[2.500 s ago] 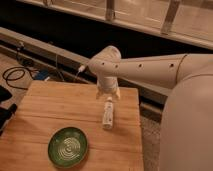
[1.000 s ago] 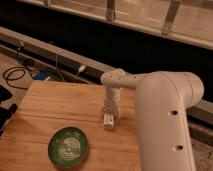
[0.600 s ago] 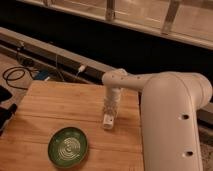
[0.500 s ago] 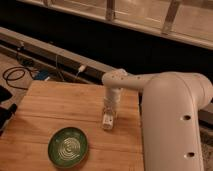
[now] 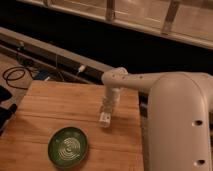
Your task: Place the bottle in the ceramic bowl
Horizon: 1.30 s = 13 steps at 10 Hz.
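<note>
The small white bottle is held in my gripper over the wooden table, right of its middle. My gripper reaches straight down from the white arm and is closed around the bottle's far end, hiding part of it. The dark green ceramic bowl with pale rings stands near the table's front edge, to the front left of the bottle and apart from it. Nothing is in the bowl.
My large white arm link fills the right side, over the table's right edge. Black cables lie on the floor beyond the table's far left corner. A dark ledge and rails run behind the table.
The arm swung in and lowered the gripper onto the bottle. Over the last second the gripper closed on the bottle. The bottle has shifted slightly with the gripper, and the bowl stays where it was.
</note>
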Each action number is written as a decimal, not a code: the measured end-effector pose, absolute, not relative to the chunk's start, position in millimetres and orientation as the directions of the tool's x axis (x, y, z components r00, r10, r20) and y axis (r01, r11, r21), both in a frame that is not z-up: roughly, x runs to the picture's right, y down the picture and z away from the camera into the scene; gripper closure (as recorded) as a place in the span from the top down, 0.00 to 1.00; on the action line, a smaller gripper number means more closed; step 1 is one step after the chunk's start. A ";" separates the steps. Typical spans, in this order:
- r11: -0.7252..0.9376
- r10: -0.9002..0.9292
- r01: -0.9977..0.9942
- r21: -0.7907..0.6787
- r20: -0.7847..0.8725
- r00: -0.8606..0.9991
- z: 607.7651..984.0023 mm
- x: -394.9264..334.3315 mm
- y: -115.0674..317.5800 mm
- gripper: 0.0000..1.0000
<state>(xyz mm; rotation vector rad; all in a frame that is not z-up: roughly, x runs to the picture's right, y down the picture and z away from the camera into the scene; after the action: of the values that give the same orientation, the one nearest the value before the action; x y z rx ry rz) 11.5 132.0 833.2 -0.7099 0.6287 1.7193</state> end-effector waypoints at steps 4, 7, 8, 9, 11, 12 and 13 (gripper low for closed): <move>-0.146 0.760 -0.983 -0.116 -0.649 -0.036 763.5 -25.1 70.3 0.00; -0.083 0.789 -0.960 -0.267 -0.607 0.100 716.9 -59.9 66.1 0.00; -0.064 0.786 -0.951 -0.304 -0.603 0.140 706.0 -72.9 74.0 0.00; -0.046 0.771 -0.939 -0.339 -0.610 0.183 695.9 -85.3 88.4 0.00; -0.016 0.748 -0.928 -0.373 -0.620 0.237 687.2 -95.0 104.0 0.00; -0.016 0.748 -0.928 -0.372 -0.620 0.236 687.3 -94.7 103.8 0.00; -0.017 0.749 -0.928 -0.371 -0.620 0.234 687.3 -93.9 103.6 0.00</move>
<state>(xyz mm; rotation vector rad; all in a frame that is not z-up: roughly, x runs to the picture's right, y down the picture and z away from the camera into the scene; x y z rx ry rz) -93.9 103.6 687.3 -0.8365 0.2681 1.3571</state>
